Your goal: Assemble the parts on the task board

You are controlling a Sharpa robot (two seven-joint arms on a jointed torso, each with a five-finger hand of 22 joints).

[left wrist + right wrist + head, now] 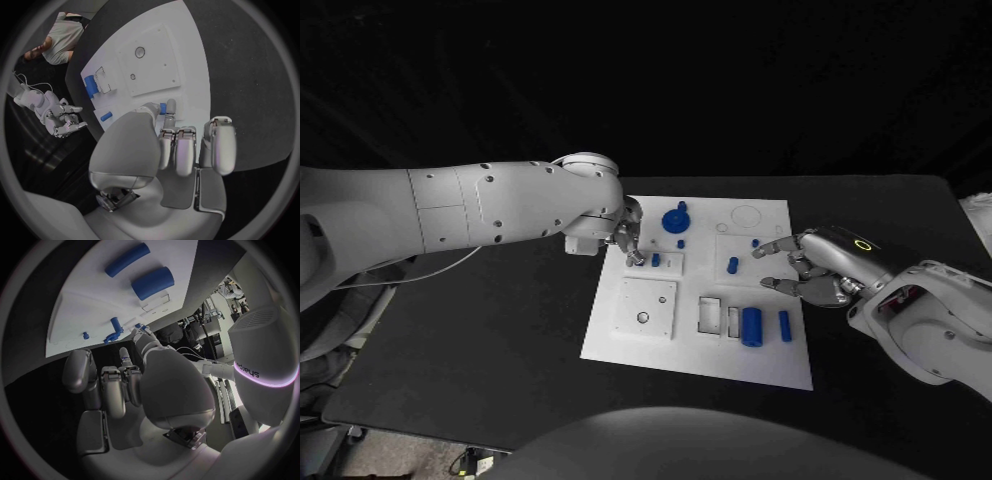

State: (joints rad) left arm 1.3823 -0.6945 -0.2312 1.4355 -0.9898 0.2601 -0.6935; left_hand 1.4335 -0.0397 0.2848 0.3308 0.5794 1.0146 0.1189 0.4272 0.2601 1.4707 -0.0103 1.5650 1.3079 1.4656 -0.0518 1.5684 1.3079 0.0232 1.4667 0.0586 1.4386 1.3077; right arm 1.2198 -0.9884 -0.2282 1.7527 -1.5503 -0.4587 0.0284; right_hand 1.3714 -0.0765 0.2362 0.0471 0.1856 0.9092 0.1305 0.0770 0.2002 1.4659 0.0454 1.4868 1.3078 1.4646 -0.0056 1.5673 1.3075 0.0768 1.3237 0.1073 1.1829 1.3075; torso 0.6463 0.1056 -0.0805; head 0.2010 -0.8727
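The white task board (625, 340) lies mid-table. My left hand (626, 238) reaches over its upper left part and pinches a small blue peg (656, 260) between thumb and a finger at a small oblong block; the left wrist view shows the peg (162, 107) between those fingertips. My right hand (812, 270) hovers over the board's right edge with fingers spread, holding nothing. A blue knobbed piece (676, 220) stands near the board's far edge. A short blue peg (733, 265) sits mid-board. A thick blue cylinder (751, 326) and a thinner peg (785, 326) lie near the right side.
A white square plate with a small hole (648, 305) sits on the board's left half, with two rectangular slots (711, 315) beside it. Black table (488, 340) surrounds the board. A white object (978, 215) lies at the table's right edge.
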